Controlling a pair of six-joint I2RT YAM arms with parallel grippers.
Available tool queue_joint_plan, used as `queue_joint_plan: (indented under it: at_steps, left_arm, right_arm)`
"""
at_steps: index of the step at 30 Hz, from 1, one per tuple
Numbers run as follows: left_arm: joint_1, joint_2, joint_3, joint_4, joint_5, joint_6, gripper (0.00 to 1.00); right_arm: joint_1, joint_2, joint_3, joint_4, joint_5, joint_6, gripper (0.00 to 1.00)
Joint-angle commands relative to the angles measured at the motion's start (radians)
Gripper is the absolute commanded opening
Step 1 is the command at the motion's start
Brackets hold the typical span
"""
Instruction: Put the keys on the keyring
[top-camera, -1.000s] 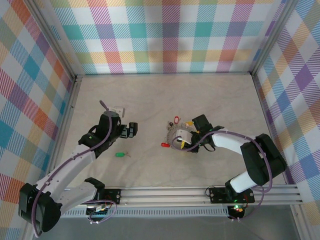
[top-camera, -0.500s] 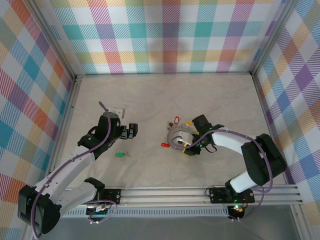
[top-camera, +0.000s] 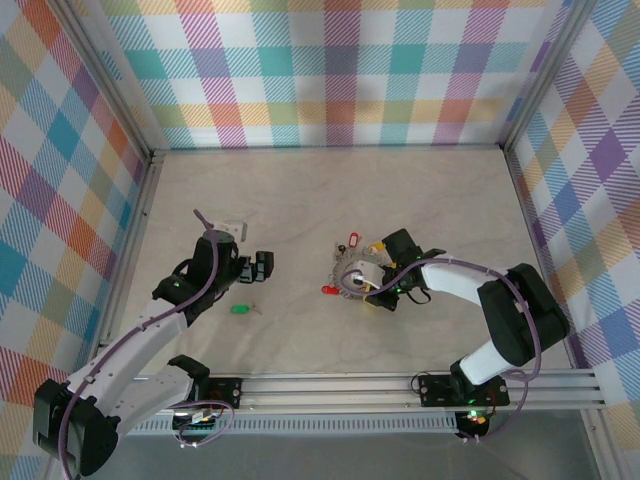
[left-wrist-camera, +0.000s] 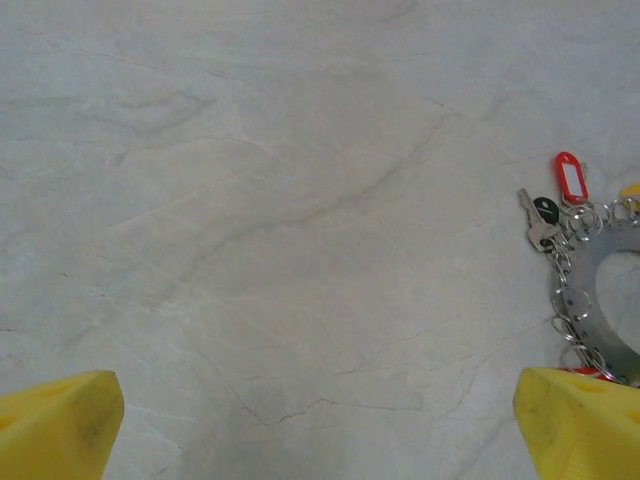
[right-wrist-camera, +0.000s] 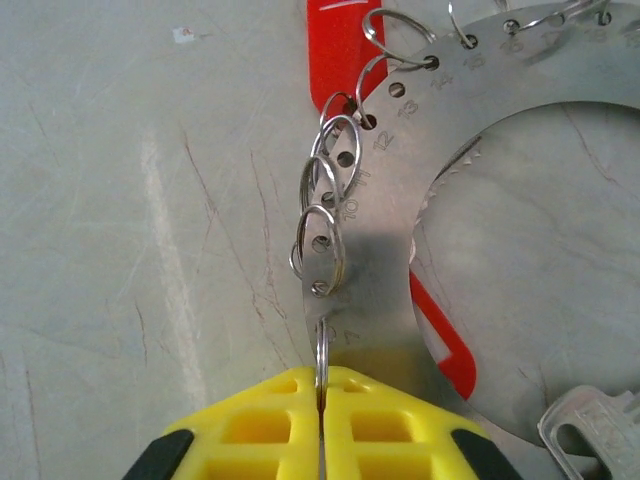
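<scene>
Clamped tight at the right gripper (right-wrist-camera: 320, 395): yellow pads flush together, pinching a small wire split ring (right-wrist-camera: 320, 345) edge-on at the rim of the flat grey metal keyring (right-wrist-camera: 400, 260). More split rings threaded through the numbered holes just above, beside a red plastic tag (right-wrist-camera: 335, 50). Seen from overhead, lying flat right of centre on the pale marbled table (top-camera: 300, 190), fringed with small silver keys (left-wrist-camera: 540, 222) and coloured tags. Over on the left, spread wide at the left gripper (left-wrist-camera: 320, 430), gripping nothing, yellow fingertips (left-wrist-camera: 55, 425) over bare table and facing the keyring's edge. Well apart from the keyring, near the left arm: a loose green-tagged key (top-camera: 240, 308), flat on the table.
</scene>
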Motion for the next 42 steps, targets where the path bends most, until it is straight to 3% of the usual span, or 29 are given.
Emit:
queue_joint_plan:
  at_steps: [1, 7, 19, 25, 31, 34, 39, 42]
  left_arm:
    - [0.005, -0.024, -0.010, 0.017, 0.038, -0.010, 1.00]
    - [0.004, -0.043, -0.005, 0.058, 0.145, 0.023, 1.00]
    - [0.004, -0.050, 0.037, 0.185, 0.510, 0.238, 0.95]
    - [-0.003, 0.032, 0.132, 0.151, 0.638, 0.313, 0.90]
    - [-0.030, 0.092, 0.209, 0.137, 0.652, 0.377, 0.87]
    - [-0.060, 0.123, 0.228, 0.145, 0.660, 0.409, 0.87]
    - [-0.121, 0.169, 0.218, 0.203, 0.648, 0.417, 0.87]
    - [-0.141, 0.187, 0.147, 0.359, 0.647, 0.405, 0.82]
  right_arm:
    - [0.015, 0.017, 0.012, 0.010, -0.036, 0.003, 0.00]
    - [0.020, -0.054, -0.020, 0.048, -0.060, 0.000, 0.00]
    - [0.014, -0.346, -0.144, 0.354, -0.085, 0.123, 0.00]
    - [0.006, -0.429, -0.093, 0.277, -0.096, 0.095, 0.00]
    - [0.006, -0.464, -0.002, 0.121, -0.076, 0.023, 0.00]
    - [0.006, -0.456, 0.067, -0.007, -0.009, -0.022, 0.00]
    - [0.006, -0.428, 0.177, -0.206, -0.023, -0.054, 0.00]
    - [0.007, -0.437, 0.192, -0.222, -0.057, -0.031, 0.00]
